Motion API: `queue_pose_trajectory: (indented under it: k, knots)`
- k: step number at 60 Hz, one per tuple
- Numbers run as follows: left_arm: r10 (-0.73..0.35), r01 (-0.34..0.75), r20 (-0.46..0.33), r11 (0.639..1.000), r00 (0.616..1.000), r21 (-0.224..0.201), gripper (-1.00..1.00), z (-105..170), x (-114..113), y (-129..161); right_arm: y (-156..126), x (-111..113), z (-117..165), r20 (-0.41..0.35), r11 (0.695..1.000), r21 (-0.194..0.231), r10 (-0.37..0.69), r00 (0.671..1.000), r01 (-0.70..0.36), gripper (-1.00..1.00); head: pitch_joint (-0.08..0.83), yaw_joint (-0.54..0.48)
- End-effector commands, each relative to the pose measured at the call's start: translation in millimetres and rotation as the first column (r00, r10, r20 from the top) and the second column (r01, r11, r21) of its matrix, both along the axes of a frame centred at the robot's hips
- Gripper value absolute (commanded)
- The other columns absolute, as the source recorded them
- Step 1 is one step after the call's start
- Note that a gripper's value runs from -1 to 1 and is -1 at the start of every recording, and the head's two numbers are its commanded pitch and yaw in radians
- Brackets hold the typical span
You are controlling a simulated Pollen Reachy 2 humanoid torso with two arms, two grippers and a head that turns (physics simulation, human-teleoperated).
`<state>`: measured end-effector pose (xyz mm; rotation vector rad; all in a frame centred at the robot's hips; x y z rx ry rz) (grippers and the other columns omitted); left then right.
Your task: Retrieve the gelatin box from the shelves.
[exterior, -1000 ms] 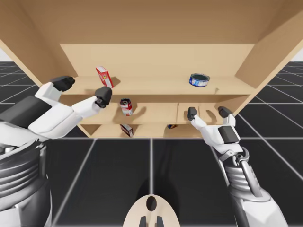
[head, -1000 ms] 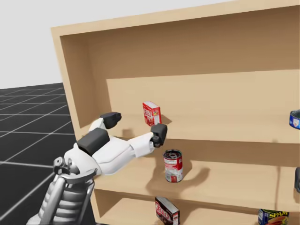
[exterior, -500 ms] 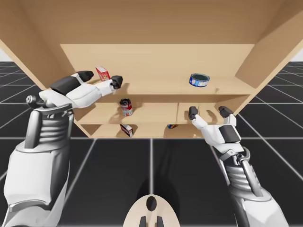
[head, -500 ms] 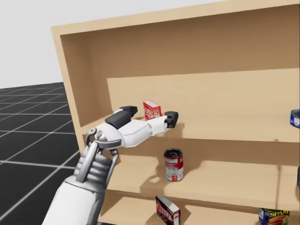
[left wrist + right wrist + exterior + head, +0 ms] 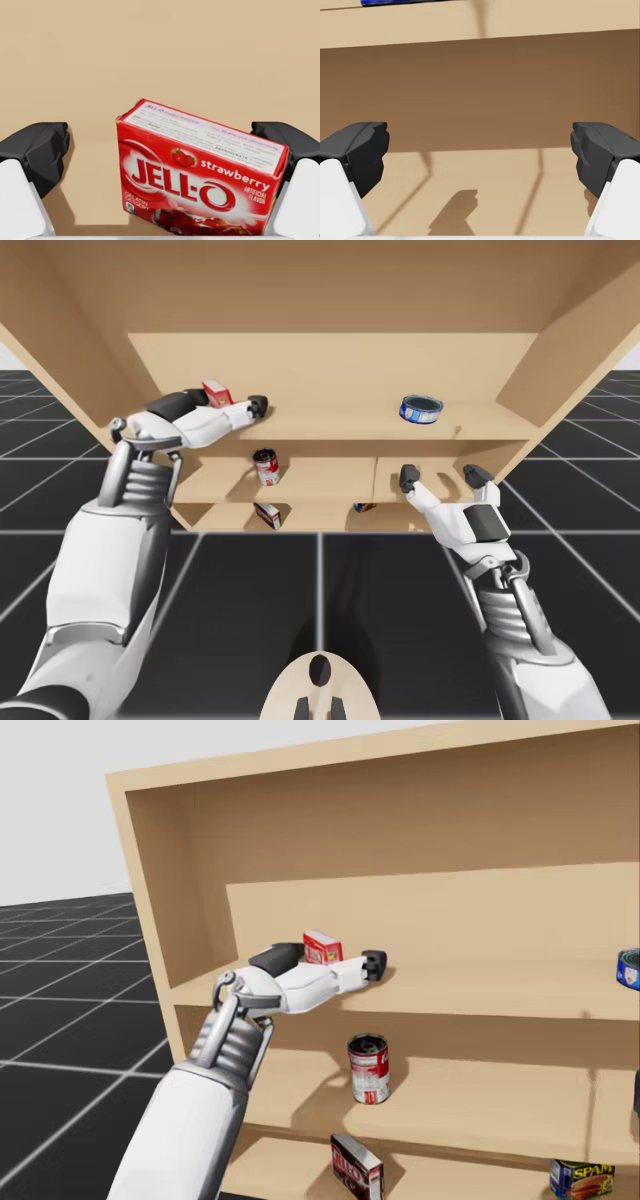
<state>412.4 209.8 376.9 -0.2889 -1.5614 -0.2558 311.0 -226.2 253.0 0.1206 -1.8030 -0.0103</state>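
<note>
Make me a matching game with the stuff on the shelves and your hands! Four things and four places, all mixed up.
Things:
1. gelatin box
2. blue round tin
3. red and white can
4. right hand

Places or states:
a. standing on the middle shelf
b. open, holding nothing
c. on the top shelf, between the open fingers of my left hand
d. on the top shelf, toward the right

Pairs: 1-c, 2-d, 3-a, 4-b.
</note>
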Motion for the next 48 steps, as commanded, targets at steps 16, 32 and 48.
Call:
queue_pose_trajectory:
  k: [16,32,48]
  knots:
    - [-0.014,0.014,0.024,1.000,1.000,0.004,1.00,0,-4,2,3,1,-2,-0.006,1.000,0.014,0.001,1.000,-0.001,-1.00,0.182,0.30]
    - [0.003,-0.006,0.113,1.000,0.994,0.024,1.00,26,-25,-1,3,1,-3,-0.009,1.000,0.015,-0.003,1.000,0.003,-1.00,0.180,0.31]
    - [0.006,-0.013,0.191,0.999,0.982,0.037,1.00,49,-55,-7,2,2,-2,-0.010,1.000,0.021,-0.007,1.000,0.007,-1.00,0.175,0.31]
